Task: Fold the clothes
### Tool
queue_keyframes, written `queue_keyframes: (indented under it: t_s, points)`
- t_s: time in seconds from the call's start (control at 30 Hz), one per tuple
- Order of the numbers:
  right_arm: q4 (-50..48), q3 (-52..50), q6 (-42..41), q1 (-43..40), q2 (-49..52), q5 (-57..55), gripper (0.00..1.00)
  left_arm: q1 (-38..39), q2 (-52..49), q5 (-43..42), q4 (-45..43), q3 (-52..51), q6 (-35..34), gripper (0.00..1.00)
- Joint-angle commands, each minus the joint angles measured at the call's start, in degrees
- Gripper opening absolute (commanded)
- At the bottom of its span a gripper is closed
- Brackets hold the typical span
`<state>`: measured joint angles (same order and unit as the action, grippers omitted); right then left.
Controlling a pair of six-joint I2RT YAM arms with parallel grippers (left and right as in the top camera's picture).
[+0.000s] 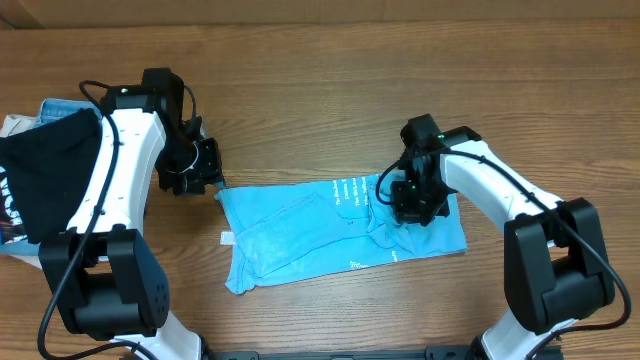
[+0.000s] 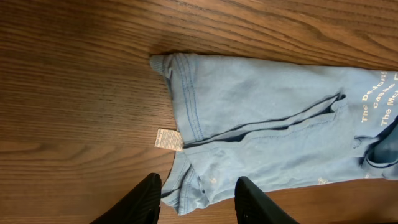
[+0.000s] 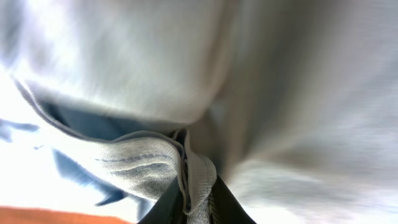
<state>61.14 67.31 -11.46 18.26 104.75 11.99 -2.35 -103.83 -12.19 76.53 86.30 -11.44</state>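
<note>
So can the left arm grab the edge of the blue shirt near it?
Probably yes. The left gripper is open and hovers near the edge of the blue shirt, with nothing lying in between to block it.

Robot lab bench, likely. Wood-grain table; white-and-black left arm and right arm mounted at its edge, black cables exposed. Spare garments heaped outboard of left gripper.

The right hand pinches a hemmed fold — pale-blue T-shirt everywhere.
</note>
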Motion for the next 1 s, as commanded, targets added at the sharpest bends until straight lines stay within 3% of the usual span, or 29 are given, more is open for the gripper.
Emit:
queue_keyframes:
  t_s: [0.0, 0.2, 0.33, 0.43, 0.73, 0.97]
  points:
    - [-0.13, 1.40, 3.96, 2.69, -1.95, 4.70, 0.14, -0.26, 0.76, 0.35, -0.11, 1.03, 1.16, 0.42]
    - [0.42, 1.40, 8.98, 8.55, -1.95, 7.87, 0.13, -0.26, 0.76, 0.35, -0.11, 1.03, 1.16, 0.42]
    - [0.37, 1.40, 10.93, 12.87, -1.95, 8.22, 0.25, -0.28, 0.76, 0.35, -0.09, 1.03, 1.16, 0.42]
    - [-0.74, 1.40, 10.82, 14.23, -1.95, 6.08, 0.27, -0.26, 0.76, 0.33, -0.09, 1.03, 1.14, 0.42]
    - [1.64, 8.13, 0.61, 10.40, -5.62, -11.54, 0.27, -0.26, 0.76, 0.35, 0.55, 1.03, 1.16, 0.46]
    - [1.77, 9.66, 0.55, 5.11, -8.09, -11.98, 0.33, -0.26, 0.76, 2.56, 3.15, 0.83, 1.16, 0.54]
